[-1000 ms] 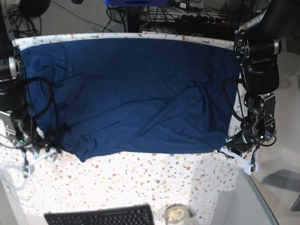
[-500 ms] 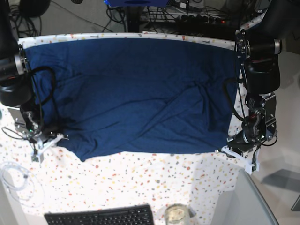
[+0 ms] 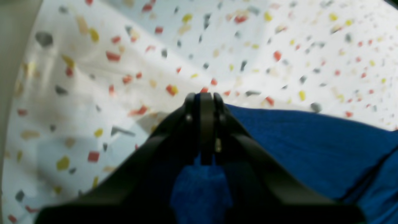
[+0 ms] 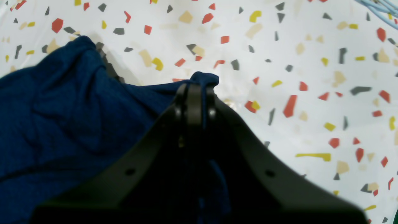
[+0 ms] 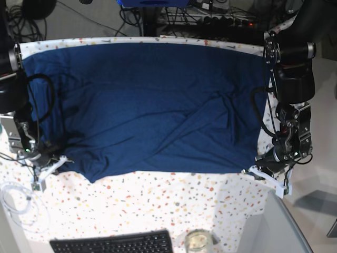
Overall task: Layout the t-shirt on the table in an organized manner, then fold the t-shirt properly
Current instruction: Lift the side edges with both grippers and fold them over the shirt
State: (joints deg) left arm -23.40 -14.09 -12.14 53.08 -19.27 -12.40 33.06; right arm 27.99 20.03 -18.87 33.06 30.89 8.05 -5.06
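Note:
The dark navy t-shirt (image 5: 152, 105) lies spread over the far part of the speckled white table (image 5: 158, 205), with diagonal wrinkles near its middle and right. At the shirt's near right corner, my left gripper (image 5: 254, 169) is shut on it. In the left wrist view the left gripper (image 3: 201, 97) has blue cloth bunched behind its tips, and the t-shirt (image 3: 311, 149) runs off to the right. My right gripper (image 5: 59, 160) is shut on the shirt's near left edge. In the right wrist view the right gripper (image 4: 196, 89) pinches a fold of the t-shirt (image 4: 62, 124) that pokes out past the tips.
A black keyboard (image 5: 113, 243) and a glass jar (image 5: 198, 241) sit at the table's front edge. A coiled white cable (image 5: 15, 199) lies at the front left. A plain grey surface (image 5: 287, 232) adjoins the table at the front right. Cables (image 5: 210, 18) run behind it.
My right gripper was open beside the shirt's near left edge; it has moved onto that edge and shut on the cloth. The left arm and gripper have not moved.

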